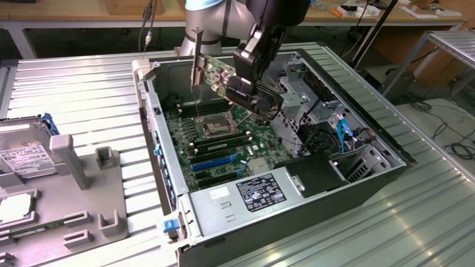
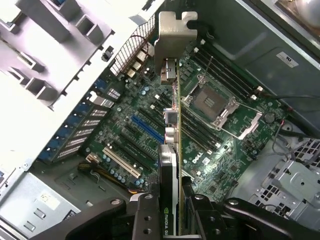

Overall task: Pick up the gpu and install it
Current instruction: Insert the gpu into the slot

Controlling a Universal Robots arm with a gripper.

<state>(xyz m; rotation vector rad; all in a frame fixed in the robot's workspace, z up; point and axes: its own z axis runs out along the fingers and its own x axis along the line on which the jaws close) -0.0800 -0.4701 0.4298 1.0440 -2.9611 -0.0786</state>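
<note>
On the exterior view's left, a silver hard drive (image 1: 19, 151) with a white label rests in a grey holder tray (image 1: 82, 186) at the edge of the ribbed metal worktop (image 1: 82, 89); a slim green memory stick (image 1: 37, 227) lies in the near part of the same tray.

In the middle stands the open computer case (image 1: 157, 139), its side off and the motherboard (image 1: 248, 136) exposed; the processor socket (image 1: 215, 127) sits toward the far half of the board, blue expansion slots (image 1: 215, 161) lie nearer, and the power supply (image 1: 256, 192) with its label fills the near corner.

Above the far part of the board hangs the gpu (image 1: 217, 72), tilted, its silver bracket (image 1: 198, 69) toward the exterior view's left; it is lifted clear of the slots and not seated. The tool (image 1: 239, 89) is clamped on the card's end opposite the bracket, reaching down from the arm (image 1: 204, 33) at the far side. In the wrist view the gpu (image 2: 169, 160) shows edge-on, pinched between the fingers of the tool (image 2: 176, 217), with the bracket (image 2: 172, 35) at its far end and a blue slot (image 2: 147, 129) on the board just beside its line.

On the exterior view's right, inside the case, sits the metal drive cage (image 1: 297, 94); blue cables (image 1: 341, 133) run nearer the right wall.
</note>
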